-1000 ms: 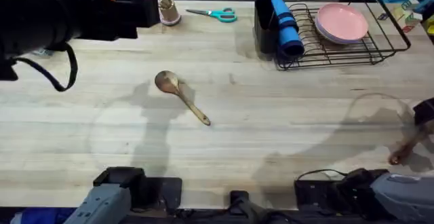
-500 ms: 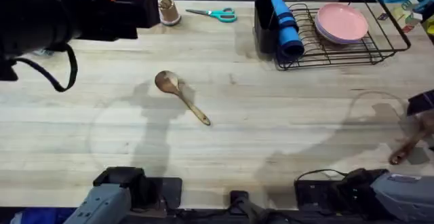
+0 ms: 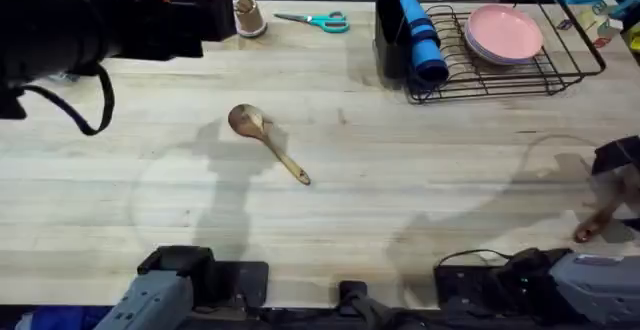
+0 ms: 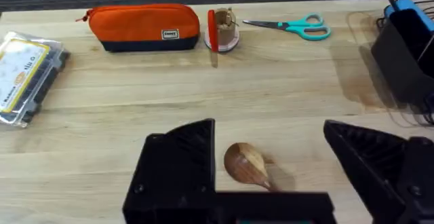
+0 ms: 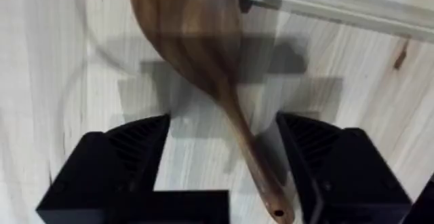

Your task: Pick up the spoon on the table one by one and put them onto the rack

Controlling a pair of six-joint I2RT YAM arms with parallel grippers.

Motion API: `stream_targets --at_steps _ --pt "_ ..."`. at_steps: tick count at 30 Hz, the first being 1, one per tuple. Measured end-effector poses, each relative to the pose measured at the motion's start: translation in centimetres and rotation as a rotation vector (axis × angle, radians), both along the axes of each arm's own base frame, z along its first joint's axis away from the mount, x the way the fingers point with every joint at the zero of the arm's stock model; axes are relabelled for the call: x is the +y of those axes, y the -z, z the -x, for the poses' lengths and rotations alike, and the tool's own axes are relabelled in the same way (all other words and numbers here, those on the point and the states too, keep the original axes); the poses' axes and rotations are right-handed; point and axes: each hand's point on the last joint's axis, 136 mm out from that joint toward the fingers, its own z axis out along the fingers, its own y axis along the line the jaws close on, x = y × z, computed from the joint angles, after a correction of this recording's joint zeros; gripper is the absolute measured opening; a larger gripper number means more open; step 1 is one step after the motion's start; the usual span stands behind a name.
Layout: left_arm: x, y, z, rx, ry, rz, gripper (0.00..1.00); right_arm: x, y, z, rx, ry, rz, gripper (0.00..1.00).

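One light-brown wooden spoon [image 3: 266,141] lies in the middle of the table [image 3: 420,190], bowl toward the far left. My left gripper [image 4: 268,125] hangs high above it, open, and that spoon's bowl [image 4: 245,164] shows between its fingers. A second, darker spoon [image 3: 598,222] lies at the table's right edge. My right gripper [image 5: 224,163] is open right over it, one finger [image 5: 115,163] on each side of the spoon's handle [image 5: 234,108], not touching. The black wire rack [image 3: 575,70] stands at the far right.
The rack holds pink plates [image 3: 503,32] and a blue item [image 3: 422,38] beside its black holder. Teal scissors [image 3: 318,19], a small cup [image 3: 246,15], an orange pencil case [image 4: 144,26] and a plastic box [image 4: 26,68] line the far edge.
My right gripper has shifted slightly inward from the right edge over the second spoon. The left arm and the middle spoon have not moved.
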Motion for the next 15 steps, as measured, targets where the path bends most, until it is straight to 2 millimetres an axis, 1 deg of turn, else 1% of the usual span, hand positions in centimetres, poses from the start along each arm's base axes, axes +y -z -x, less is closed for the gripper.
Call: stream_targets --at_steps 1,4,7,9,10,11,12,13,15 --pt "0.00 0.00 0.00 0.000 0.000 0.000 0.993 -0.01 0.01 0.02 0.001 0.001 0.000 0.972" --pt "-0.01 0.00 0.00 0.000 0.000 0.000 0.993 -0.07 0.05 0.24 0.012 0.004 0.003 0.870" --pt "-0.01 0.00 0.00 0.000 0.000 0.000 0.993 -0.19 0.06 0.46 0.021 0.012 0.007 0.734" --pt "-0.01 0.00 0.00 0.000 0.000 0.000 0.993 -0.27 0.04 0.57 0.024 0.017 0.011 0.604" --pt "0.00 0.00 0.00 0.000 0.000 0.000 0.993 -0.29 0.04 0.59 0.024 0.018 0.011 0.513" --pt "0.00 0.00 0.00 0.000 0.000 0.000 0.993 -0.32 0.05 0.65 0.026 0.022 0.012 0.398" --pt "-0.01 0.00 0.00 0.000 0.000 0.000 0.993 -0.43 0.04 0.78 0.033 0.023 0.016 0.122" --pt "-0.01 0.00 0.00 0.000 0.000 0.000 0.993 -0.49 -0.03 0.62 0.026 0.019 0.016 0.060" --pt "-0.01 -0.01 0.00 0.000 0.000 0.000 0.993 -0.59 -0.08 0.51 0.023 0.019 0.021 0.042"
